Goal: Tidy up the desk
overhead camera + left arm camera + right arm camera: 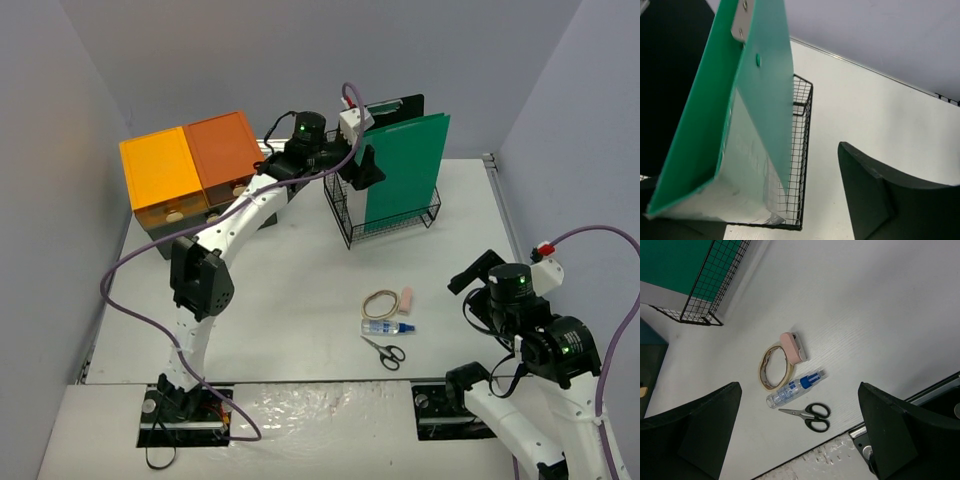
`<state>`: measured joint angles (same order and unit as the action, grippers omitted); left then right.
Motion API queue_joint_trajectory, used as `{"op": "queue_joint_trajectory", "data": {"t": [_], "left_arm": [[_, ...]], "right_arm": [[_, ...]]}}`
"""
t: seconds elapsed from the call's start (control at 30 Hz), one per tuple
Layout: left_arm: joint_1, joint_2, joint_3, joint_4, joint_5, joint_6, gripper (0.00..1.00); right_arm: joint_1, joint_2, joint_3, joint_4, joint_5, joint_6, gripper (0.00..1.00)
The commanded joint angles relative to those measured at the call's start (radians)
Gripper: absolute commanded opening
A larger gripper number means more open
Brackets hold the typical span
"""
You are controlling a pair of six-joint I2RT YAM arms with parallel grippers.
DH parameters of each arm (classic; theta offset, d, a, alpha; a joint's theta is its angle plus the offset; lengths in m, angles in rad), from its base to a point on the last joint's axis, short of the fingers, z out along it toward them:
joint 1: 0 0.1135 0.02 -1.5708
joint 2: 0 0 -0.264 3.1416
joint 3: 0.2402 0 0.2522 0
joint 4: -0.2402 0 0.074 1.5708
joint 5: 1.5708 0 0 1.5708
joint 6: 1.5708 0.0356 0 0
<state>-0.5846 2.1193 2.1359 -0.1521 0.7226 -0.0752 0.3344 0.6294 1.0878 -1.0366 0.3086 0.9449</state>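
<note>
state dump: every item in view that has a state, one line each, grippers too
left gripper: open, clamping nothing
right gripper: open, empty
green folder: upright in wire rack
wire rack: upright on the desk
scissors: blades closed, lying flat
glue bottle: on its side, cap on
tape roll: lying flat
drawer unit: drawers appear shut

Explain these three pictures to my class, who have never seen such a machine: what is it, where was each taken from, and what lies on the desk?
Two robot arms are bolted at the near edge of the desk. One picture looks down from above; the other two come from wrist cameras. The left gripper, open, is beside a green folder standing in a wire basket. The right gripper, also open, faces a tape roll, pink stapler, small bottle and scissors. Neither seems to hold anything.
</note>
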Motion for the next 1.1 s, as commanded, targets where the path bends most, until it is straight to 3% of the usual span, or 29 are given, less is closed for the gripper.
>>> {"op": "queue_joint_trajectory", "data": {"t": [0.0, 0.13, 0.27, 0.57, 0.8, 1.07], "left_arm": [[-0.037, -0.165, 0.112, -0.040, -0.040, 0.069, 0.74], [-0.062, -0.208, 0.154, -0.186, -0.150, 0.158, 0.76], [-0.086, -0.247, 0.142, -0.290, -0.417, 0.228, 0.76], [-0.071, -0.533, -0.227, -0.307, -0.943, 0.114, 0.77], [0.029, -0.680, -0.293, -0.411, -1.069, 0.002, 0.77], [0.092, -0.747, -0.250, -0.491, -1.122, -0.038, 0.77]], "right_arm": [[0.001, -0.002, 0.014, 0.029, 0.015, -0.007, 1.00], [0.000, -0.005, 0.010, 0.033, 0.004, -0.019, 1.00], [0.000, -0.007, 0.006, 0.054, -0.002, -0.030, 1.00], [0.001, 0.113, 0.006, 0.230, -0.116, -0.135, 1.00], [0.000, 0.377, 0.038, 0.393, -0.363, -0.266, 1.00], [-0.003, 0.637, 0.187, 0.526, -0.326, -0.342, 1.00]]}}
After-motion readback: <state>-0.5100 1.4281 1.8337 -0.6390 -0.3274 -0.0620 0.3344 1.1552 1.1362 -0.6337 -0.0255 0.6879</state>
